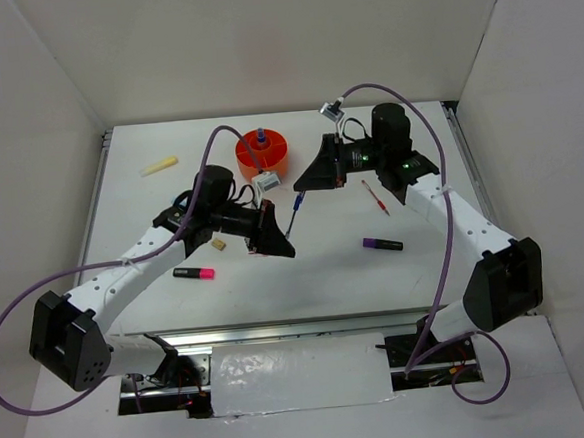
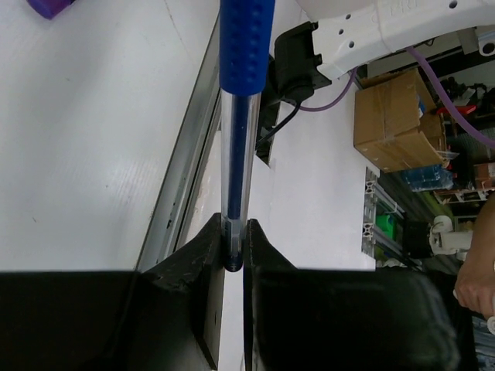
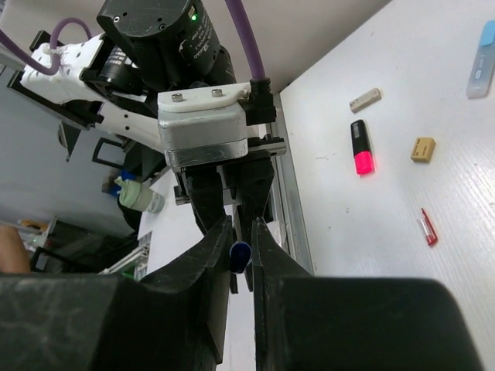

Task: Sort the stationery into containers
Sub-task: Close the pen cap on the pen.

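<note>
A thin blue pen (image 1: 294, 215) hangs above the table between my two grippers. My left gripper (image 1: 282, 244) is shut on its lower end, and the left wrist view shows the clear barrel (image 2: 234, 154) clamped between the jaws. My right gripper (image 1: 304, 187) is closed around the other end, and the right wrist view shows the blue tip (image 3: 240, 255) filling the gap between the jaws. The orange pot (image 1: 263, 155) stands behind them with a blue-capped bottle (image 1: 261, 137) in it.
On the table lie a yellow stick (image 1: 159, 166), a pink-black highlighter (image 1: 194, 273), a tan eraser (image 1: 218, 245), a red pen (image 1: 376, 198) and a purple-black marker (image 1: 382, 243). The right wrist view also shows a blue strip (image 3: 483, 58) and a second eraser (image 3: 364, 100).
</note>
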